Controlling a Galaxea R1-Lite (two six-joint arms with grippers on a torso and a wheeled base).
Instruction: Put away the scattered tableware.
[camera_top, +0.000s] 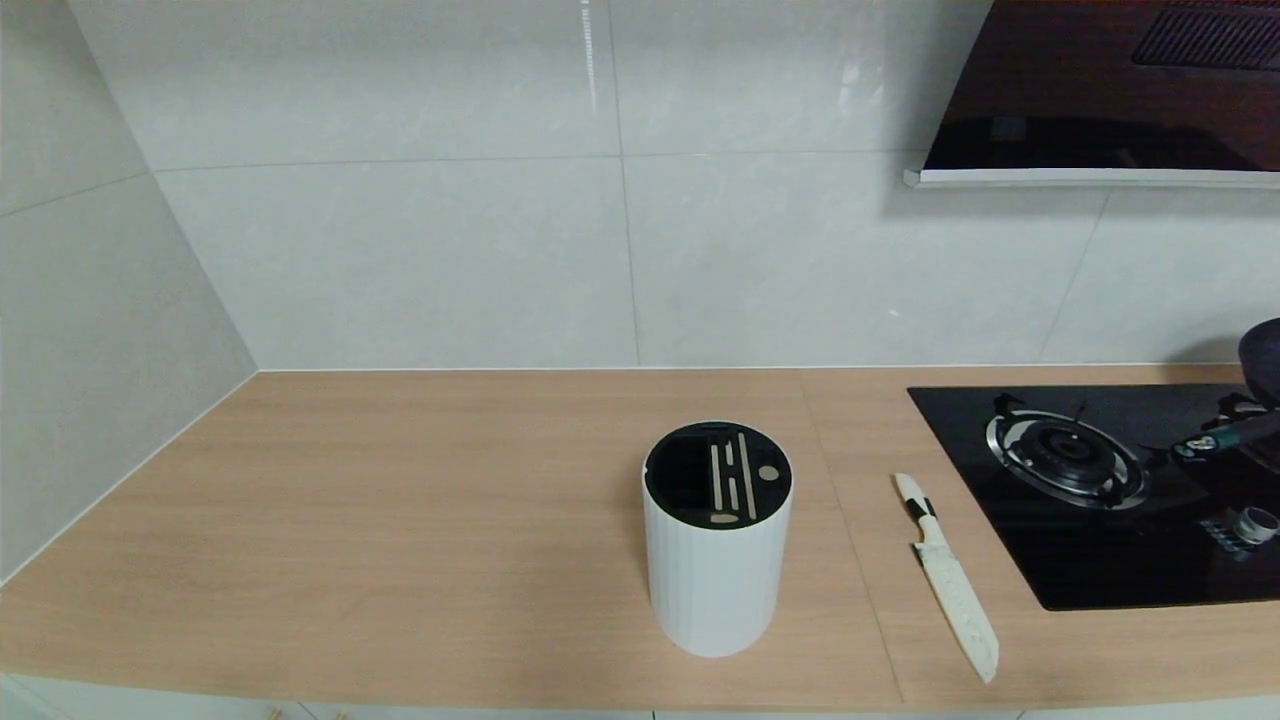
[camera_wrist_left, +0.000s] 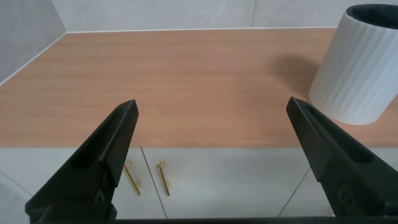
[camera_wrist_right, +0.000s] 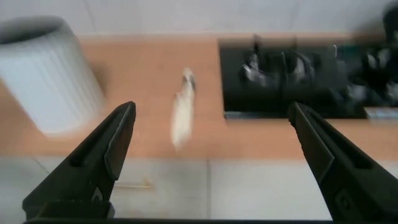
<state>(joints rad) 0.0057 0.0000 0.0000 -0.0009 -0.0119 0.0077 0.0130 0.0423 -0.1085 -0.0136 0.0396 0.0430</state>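
A white ribbed cylindrical knife holder (camera_top: 717, 543) with a black slotted top stands on the wooden counter (camera_top: 400, 520), near its front edge. To its right a white knife (camera_top: 948, 577) lies flat, handle toward the wall, blade toward the counter's front. My left gripper (camera_wrist_left: 211, 112) is open, held off the counter's front edge with the holder (camera_wrist_left: 360, 68) ahead and to one side. My right gripper (camera_wrist_right: 211, 115) is open too, also off the front edge, with the knife (camera_wrist_right: 183, 112) ahead between its fingers' line and the holder (camera_wrist_right: 50, 74) beside it.
A black gas hob (camera_top: 1110, 490) with a burner (camera_top: 1065, 455) is set into the counter at the right, next to the knife. A dark pan (camera_top: 1262, 360) sits at its far right edge. A range hood (camera_top: 1100, 90) hangs above. Cabinet fronts with gold handles (camera_wrist_left: 163, 177) lie below the counter.
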